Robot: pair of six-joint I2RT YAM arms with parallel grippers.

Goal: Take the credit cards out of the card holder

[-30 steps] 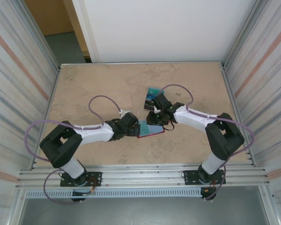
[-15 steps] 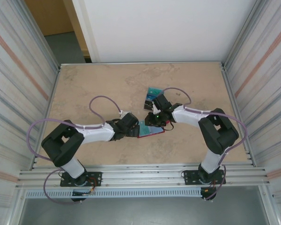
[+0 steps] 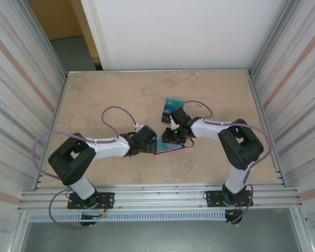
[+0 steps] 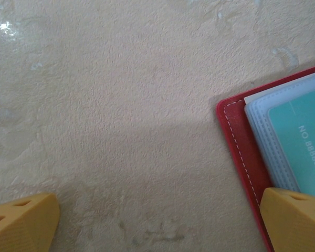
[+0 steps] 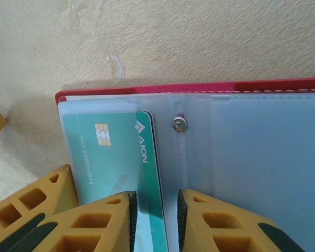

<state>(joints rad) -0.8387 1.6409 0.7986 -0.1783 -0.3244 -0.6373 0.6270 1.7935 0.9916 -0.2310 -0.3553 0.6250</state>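
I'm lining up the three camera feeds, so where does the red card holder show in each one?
Top external: the card holder lies just below the picture's middle.
Left wrist: its red corner sits at the right edge.
Right wrist: it lies opened flat across the middle, lower and right part.
Shared landmark: the teal card in its clear pocket, left of centre in the right wrist view.

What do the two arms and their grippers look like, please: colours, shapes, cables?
The left arm and the right arm have white links, black joints and black bases. A thin purple cable loops along each. The fingers are orange-yellow plastic, wedge-shaped, with hollow cells.
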